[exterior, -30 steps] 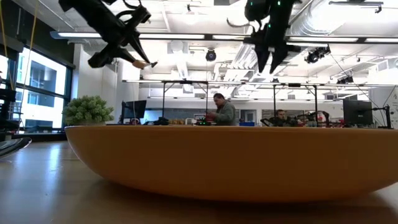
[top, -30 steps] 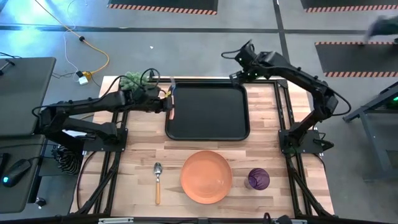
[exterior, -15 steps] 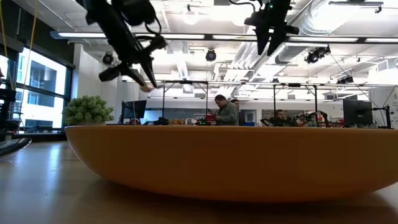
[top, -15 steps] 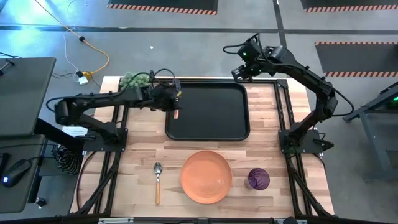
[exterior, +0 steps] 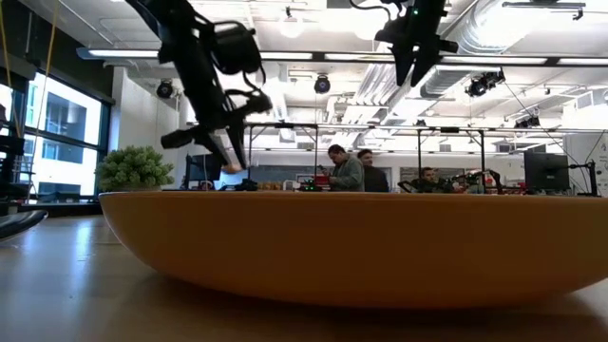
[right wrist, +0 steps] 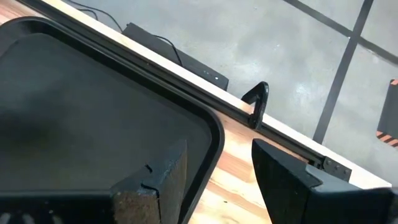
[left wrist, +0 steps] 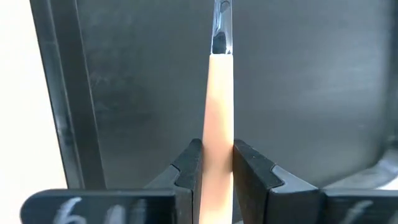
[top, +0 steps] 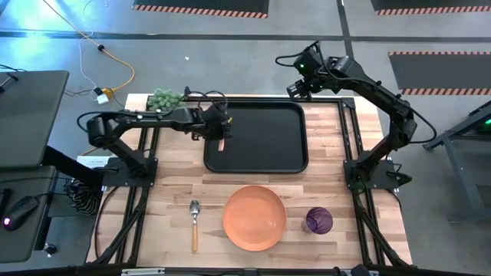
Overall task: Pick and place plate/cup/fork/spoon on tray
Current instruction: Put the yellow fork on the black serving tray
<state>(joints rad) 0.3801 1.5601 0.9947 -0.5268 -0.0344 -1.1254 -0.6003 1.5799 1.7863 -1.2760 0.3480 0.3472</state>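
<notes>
- Four tableware items, one destination: large black rectangular tray (top: pixel 257 138) with raised rim, lying at the table's far centre.
- Left gripper (top: pixel 220 132) clenched on the small fork (left wrist: pixel 219 118) by its light wooden handle, silver tines pointing ahead; poised above the tray's left portion, just inside the rim.
- Right gripper (top: pixel 301 80) released, fingers apart, waiting beyond the tray's far right corner.
- Large round orange plate (top: pixel 254 218) resting at the near centre of the table, well apart from the tray.
- Small spoon (top: pixel 195 224) with silver bowl and wooden handle lying just left of the plate; small translucent purple cup (top: pixel 318 221) standing just right of it.
- Step in hand, as judged: setting the fork down. Best done by lowering until the handle lies nearly flat on the tray floor, then opening. Advisable to stay close to the left rim, sparing room for the plate.
- Risk: release from height, hence bounce or slide over the rim.
</notes>
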